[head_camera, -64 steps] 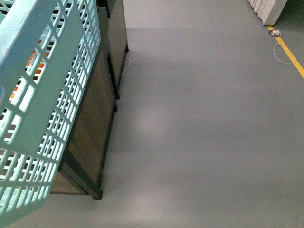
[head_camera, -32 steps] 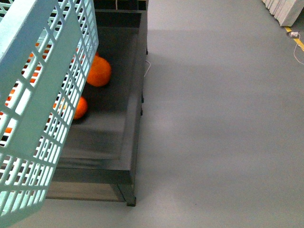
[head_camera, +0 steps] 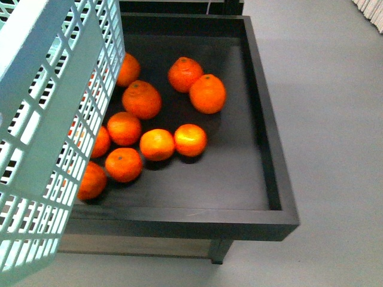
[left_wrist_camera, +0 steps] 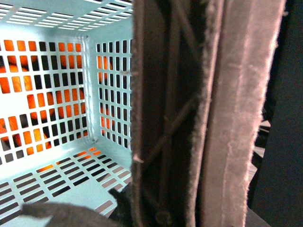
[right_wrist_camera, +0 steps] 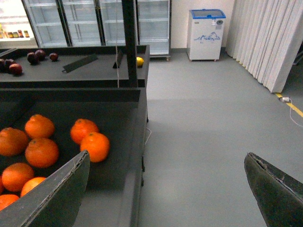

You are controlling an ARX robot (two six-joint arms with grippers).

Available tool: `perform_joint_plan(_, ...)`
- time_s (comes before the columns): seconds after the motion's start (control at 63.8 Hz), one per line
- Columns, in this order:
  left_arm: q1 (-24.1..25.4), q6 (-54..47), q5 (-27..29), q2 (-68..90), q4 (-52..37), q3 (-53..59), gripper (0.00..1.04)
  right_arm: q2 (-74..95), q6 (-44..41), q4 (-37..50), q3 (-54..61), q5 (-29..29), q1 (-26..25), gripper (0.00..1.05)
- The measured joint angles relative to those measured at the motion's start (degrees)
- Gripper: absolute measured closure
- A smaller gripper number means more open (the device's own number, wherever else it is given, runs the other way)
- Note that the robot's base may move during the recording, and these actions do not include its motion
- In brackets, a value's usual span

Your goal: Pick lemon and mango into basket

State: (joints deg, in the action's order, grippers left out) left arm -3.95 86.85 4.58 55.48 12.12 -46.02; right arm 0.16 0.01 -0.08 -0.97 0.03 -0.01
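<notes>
Teal plastic basket (head_camera: 36,119) fills the left of the front view, up off the floor and tilted, slotted wall toward the camera. From the left wrist view its inside (left_wrist_camera: 57,184) is bare: grid floor and walls, no fruit in it, orange shapes showing only through the slots from outside. Black tray (head_camera: 263,149) on a dark stand sits just right of the basket and partly behind it. It holds loose oranges (head_camera: 207,94), about ten, bunched toward the basket side, with the leftmost ones half hidden by the basket wall. The near right part of the tray is bare. Grey floor (head_camera: 335,119) lies to the right.

The right wrist view has the same oranges (right_wrist_camera: 94,145) in the near tray. A farther tray (right_wrist_camera: 94,71) carries dark red fruit (right_wrist_camera: 16,68) and one small yellow fruit (right_wrist_camera: 139,61), too small to name. Glass-door fridges (right_wrist_camera: 85,21), a white chest freezer (right_wrist_camera: 206,28) and a pale curtain (right_wrist_camera: 265,38) stand behind.

Right gripper (right_wrist_camera: 166,158) has its jaws spread wide with nothing between them. Left gripper (left_wrist_camera: 203,123) is too close and blurred: fuzzy pads (left_wrist_camera: 236,118) show, but I cannot tell how the jaws stand.

Versus 1.0 s ago, that frame had only the stand's side and floor. At 0.5 s ago two oranges showed. Now much more of the tray shows and further right. The basket keeps the same spot and tilt.
</notes>
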Motion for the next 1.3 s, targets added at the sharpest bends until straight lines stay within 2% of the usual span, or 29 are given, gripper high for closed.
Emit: perform_joint_plan(1.302,0.00,0.02,-0.04,0.02,0.00,0.00,0.91,0.04,0.00,0.00,0.00,-0.02,0.00,0.09)
